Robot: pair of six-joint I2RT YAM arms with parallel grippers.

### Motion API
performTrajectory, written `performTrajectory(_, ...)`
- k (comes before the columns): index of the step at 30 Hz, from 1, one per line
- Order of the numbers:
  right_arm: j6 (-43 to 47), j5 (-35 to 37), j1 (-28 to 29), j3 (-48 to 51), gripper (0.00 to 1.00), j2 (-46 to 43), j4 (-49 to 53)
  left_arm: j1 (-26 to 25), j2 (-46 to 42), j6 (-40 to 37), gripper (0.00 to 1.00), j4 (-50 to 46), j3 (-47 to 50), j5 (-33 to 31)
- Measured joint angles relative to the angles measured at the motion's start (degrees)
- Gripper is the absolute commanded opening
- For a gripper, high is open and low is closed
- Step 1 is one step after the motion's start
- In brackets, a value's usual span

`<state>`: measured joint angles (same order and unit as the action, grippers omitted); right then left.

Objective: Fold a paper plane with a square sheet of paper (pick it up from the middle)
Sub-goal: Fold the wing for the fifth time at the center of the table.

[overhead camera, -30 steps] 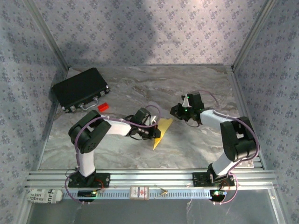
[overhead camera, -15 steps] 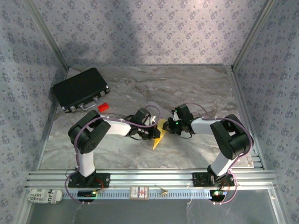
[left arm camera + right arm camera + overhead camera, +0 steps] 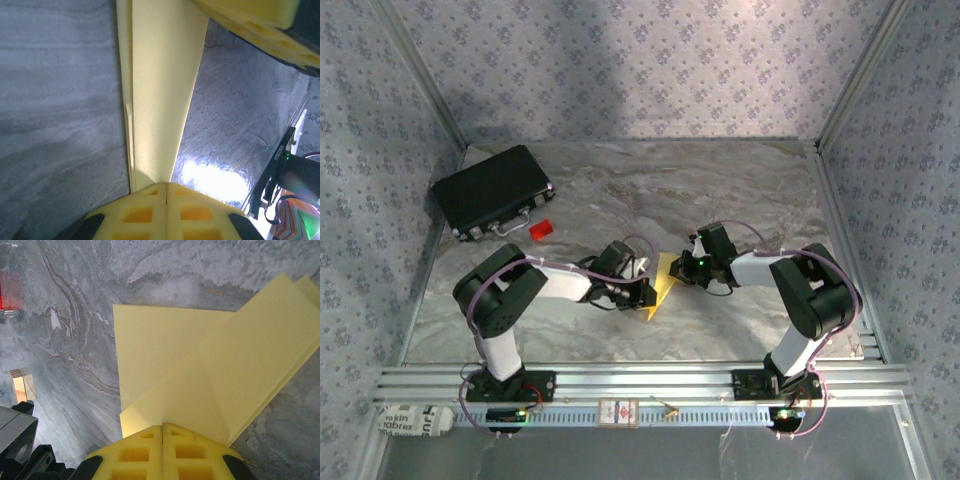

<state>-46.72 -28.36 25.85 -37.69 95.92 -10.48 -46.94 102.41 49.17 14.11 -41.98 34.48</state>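
Top external view, biggest stuff first: marbled grey table (image 3: 740,190) with patterned walls around it, and a black case (image 3: 492,192) shut and sitting at the far left corner. Both arms are bent low and reach in toward the middle, so the two grippers end up just beside each other.

The yellow paper (image 3: 665,280) is at mid-table between them, already partly folded into a narrow, pointy shape with its tip aimed at the near edge. The left gripper (image 3: 642,292) is on its left edge and the right gripper (image 3: 682,268) is on its far right part.

Left wrist cam: the paper (image 3: 160,90) runs away from the camera as a long strip with stacked layer edges down its left side. The left gripper (image 3: 166,186) has its jaws clenched together right at the strip's near end. I honestly can't tell if it's pinching the paper or just pressing on it. The other gripper's yellow finger (image 3: 250,25) pokes in at the top right.

Right wrist cam: the right gripper (image 3: 163,427) is clamped tight on a folded flap of the paper (image 3: 200,365), which lifts up to the tips over a flatter layer below.

Smallest thing: a red block (image 3: 541,229) on the table just beside the case's handle, well apart from the paper.
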Motion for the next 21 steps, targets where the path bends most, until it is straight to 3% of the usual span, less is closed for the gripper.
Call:
performTrajectory(9, 1.1, -0.5, 0.5, 0.0, 0.06, -3.3, 1.8, -0.1, -0.4, 0.6, 0.02, 1.7, 1.0, -0.7)
performTrajectory(17, 1.0, -0.5, 8.4, 0.5, 0.04, -5.5, 1.6, -0.2, -0.4, 1.5, 0.01, 1.9, 1.1, -1.1)
performTrajectory(21, 0.6, 0.7, 8.7, 2.4, 0.04, -4.0, 1.0, -0.2, -0.4, 1.5, 0.0, 2.1, 1.2, -1.1)
